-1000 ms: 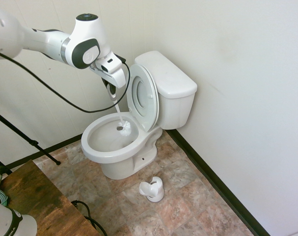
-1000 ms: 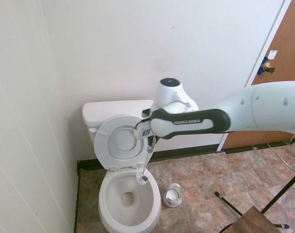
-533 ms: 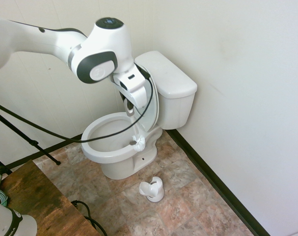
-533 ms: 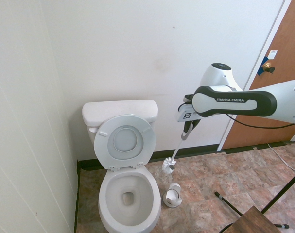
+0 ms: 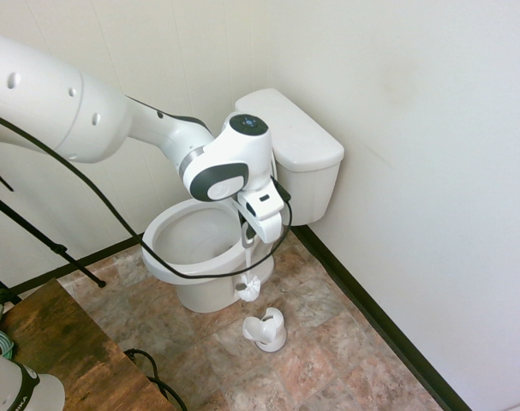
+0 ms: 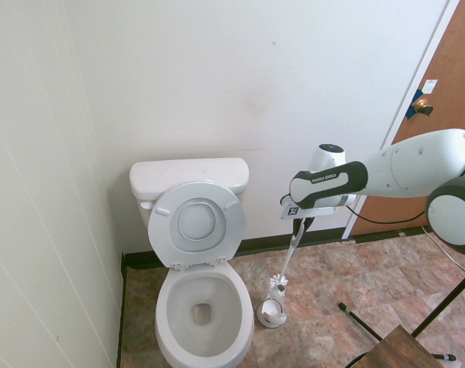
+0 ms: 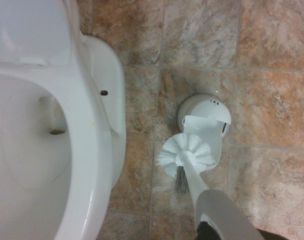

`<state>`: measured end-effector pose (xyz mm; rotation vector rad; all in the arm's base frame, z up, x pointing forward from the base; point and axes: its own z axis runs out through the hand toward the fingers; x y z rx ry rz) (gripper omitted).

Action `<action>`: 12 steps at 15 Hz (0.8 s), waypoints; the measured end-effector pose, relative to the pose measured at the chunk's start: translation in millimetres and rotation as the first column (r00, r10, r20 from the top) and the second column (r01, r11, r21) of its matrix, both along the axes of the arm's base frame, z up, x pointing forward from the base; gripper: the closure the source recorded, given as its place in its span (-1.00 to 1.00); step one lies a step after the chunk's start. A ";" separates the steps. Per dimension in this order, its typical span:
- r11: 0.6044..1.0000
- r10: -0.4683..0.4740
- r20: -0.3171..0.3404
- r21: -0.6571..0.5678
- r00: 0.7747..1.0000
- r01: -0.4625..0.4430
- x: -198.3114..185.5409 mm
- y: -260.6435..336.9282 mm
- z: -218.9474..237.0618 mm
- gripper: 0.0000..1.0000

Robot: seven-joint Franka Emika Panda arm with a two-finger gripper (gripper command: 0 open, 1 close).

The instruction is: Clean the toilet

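Observation:
The toilet stands in the corner, seat and lid raised against the tank, its bowl open. My gripper hangs beside the bowl, over the floor, shut on the grey handle of a white toilet brush. The brush hangs nearly straight down. Its bristle head is just above the small white brush holder on the tiles, apart from the toilet. In the wrist view the toilet's rim lies alongside the brush.
Stone-pattern floor tiles surround the toilet. White walls with a black baseboard close in behind and beside it. A brown door stands at the far side. A wooden table corner sits near the front.
The arm has carried the brush out of the toilet bowl, over the rim, and down beside it. The brush head now hangs just above the holder on the floor.

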<state>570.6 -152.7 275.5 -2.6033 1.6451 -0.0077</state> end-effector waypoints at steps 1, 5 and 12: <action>1.000 -0.012 -0.011 0.001 1.000 0.012 3.3 -7.7 -13.4 1.00; 0.999 -0.036 -0.048 0.015 0.998 0.037 18.9 -22.7 -57.9 1.00; 0.995 -0.087 -0.086 0.034 0.992 0.090 37.5 -50.9 -122.8 1.00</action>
